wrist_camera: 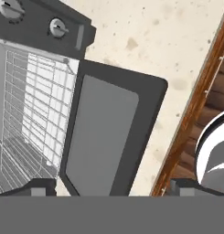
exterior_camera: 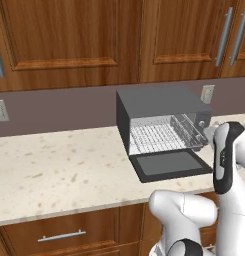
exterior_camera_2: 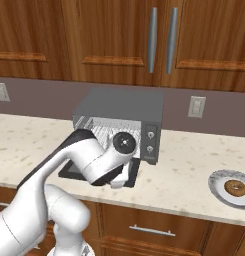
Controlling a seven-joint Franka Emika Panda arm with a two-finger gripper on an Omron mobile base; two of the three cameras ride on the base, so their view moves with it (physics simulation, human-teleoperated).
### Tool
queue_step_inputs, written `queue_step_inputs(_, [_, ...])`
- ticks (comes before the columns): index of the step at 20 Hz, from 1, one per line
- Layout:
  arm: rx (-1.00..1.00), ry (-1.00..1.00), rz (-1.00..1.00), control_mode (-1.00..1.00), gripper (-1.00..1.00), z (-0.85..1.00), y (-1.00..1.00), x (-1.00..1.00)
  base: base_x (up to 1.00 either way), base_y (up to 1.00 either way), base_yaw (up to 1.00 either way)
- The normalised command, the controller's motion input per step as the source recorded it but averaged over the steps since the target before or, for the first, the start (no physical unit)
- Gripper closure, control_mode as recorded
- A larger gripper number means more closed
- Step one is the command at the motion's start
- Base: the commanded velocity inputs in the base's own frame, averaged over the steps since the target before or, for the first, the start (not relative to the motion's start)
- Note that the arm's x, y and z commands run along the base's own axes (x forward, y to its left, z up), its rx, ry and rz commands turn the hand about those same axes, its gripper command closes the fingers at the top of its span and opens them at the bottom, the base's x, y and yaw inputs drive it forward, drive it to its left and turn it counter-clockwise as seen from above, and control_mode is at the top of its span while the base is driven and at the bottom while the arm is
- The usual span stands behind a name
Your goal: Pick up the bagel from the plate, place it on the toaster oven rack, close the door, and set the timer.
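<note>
While the door (wrist_camera: 106, 132) lies folded down at the counter's (exterior_camera: 54, 165) front edge, the gripper (wrist_camera: 113, 187) is spread wide above it, grasping nothing. The bagel (exterior_camera_2: 235, 188) is seen on the plate (exterior_camera_2: 217, 183) near the counter's right end.

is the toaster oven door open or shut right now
Open: the door lies folded down flat on the counter, exposing the toaster oven rack inside.

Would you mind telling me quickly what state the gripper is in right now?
Gripper: open, jaws wide apart and holding nothing, above the open door of the toaster oven.
</note>
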Motion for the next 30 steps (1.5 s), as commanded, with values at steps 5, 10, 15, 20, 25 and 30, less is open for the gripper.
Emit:
queue_step_inputs(5, [-0.11, 0.18, 0.14, -1.00, -1.00, 0.61, -0.49, -0.37, 0.00, 0.00, 0.00])
queue_step_inputs(10, [-0.27, 0.09, 0.20, -1.00, -1.00, 0.00, -0.85, -0.05, 0.00, 0.00, 0.00])
queue_step_inputs(15, [-0.22, 0.08, 0.23, -1.00, -1.00, -0.21, -0.90, -0.02, 0.00, 0.00, 0.00])
queue_step_inputs(20, [-0.02, -0.06, 0.16, -1.00, -1.00, -0.41, -0.76, -0.09, 0.00, 0.00, 0.00])
queue_step_inputs(25, [0.00, -0.12, 0.11, -1.00, -1.00, -0.37, -0.82, 0.00, 0.00, 0.00, 0.00])
queue_step_inputs(30, [0.00, -0.05, 0.06, -1.00, -1.00, -0.10, -0.90, 0.08, 0.00, 0.00, 0.00])
